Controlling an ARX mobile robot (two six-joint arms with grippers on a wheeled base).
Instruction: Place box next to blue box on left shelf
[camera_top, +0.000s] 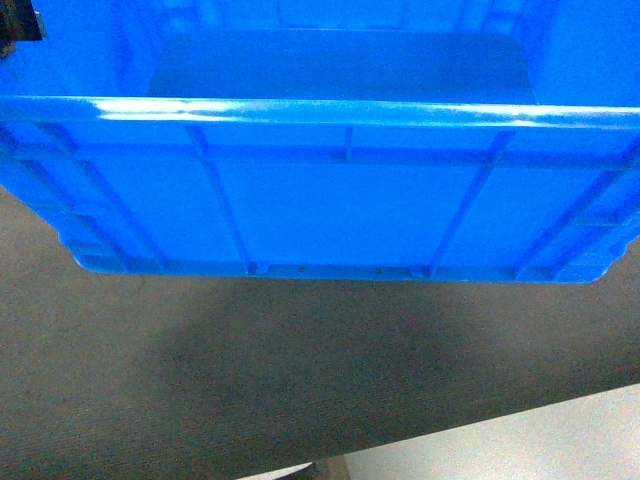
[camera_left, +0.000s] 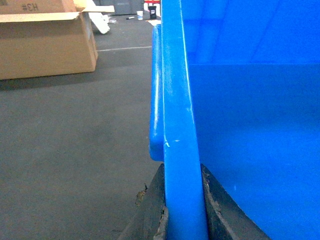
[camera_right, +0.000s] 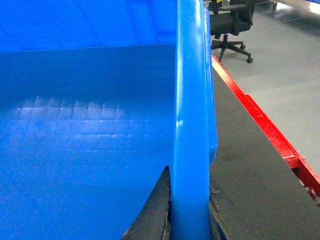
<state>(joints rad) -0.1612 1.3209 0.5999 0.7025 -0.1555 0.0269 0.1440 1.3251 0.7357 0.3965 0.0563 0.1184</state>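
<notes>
Inspection at this moment: the box (camera_top: 330, 200) is carried clear of the floor by both arms, its near long wall filling the head view and its shadow lying on the dark grey floor (camera_top: 300, 370) beneath. Its interior appears empty, with a smooth bottom visible over the rim.

Left gripper (camera_left: 184, 210): clenched on the box's left end wall, one dark finger (camera_left: 150, 210) on the outer side and the other on the inner side, the rim standing upright between them. Right gripper (camera_right: 190, 210): likewise clamped across the right end wall, one finger (camera_right: 152, 210) inside the crate and the other pressed against the outer face. Both grips look seated and symmetric.

Surroundings: a cardboard carton (camera_left: 47, 45) sits on the floor well off to the left; a red steel rail (camera_right: 270, 135) runs along the floor edge on the right, with a black office chair (camera_right: 232, 22) beyond it.

Progress: pickup is done and the load is in transport. Neither the left shelf nor the blue box that marks the destination appears in any view, so approach, alignment alongside that box, lowering and release all appear to remain. I judge the task at roughly its middle stage, with placement not yet begun
</notes>
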